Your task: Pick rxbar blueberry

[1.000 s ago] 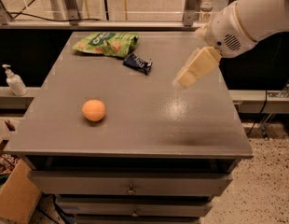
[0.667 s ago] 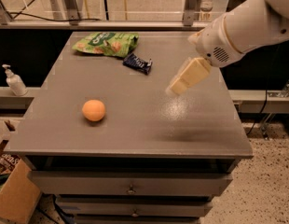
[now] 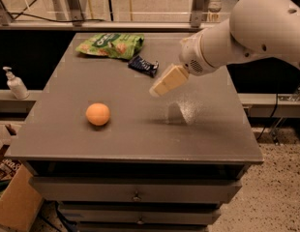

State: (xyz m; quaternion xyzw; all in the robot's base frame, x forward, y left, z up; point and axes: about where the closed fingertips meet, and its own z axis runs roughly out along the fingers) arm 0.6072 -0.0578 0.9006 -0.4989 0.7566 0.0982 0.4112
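The rxbar blueberry (image 3: 143, 65) is a small dark navy bar with white markings, lying flat on the grey table (image 3: 116, 139) toward the back, just right of a green snack bag (image 3: 110, 45). My gripper (image 3: 165, 82) hangs above the table a short way right of and nearer than the bar, not touching it. Its cream fingers point down and to the left. The white arm reaches in from the upper right.
An orange round fruit (image 3: 97, 114) sits on the table's left front part. A soap dispenser bottle (image 3: 15, 83) stands on a ledge to the left. Drawers (image 3: 135, 195) are below the tabletop. A railing runs behind the table.
The arm and gripper have moved left and a little down, closer to the dark bar. The objects on the table have not moved.
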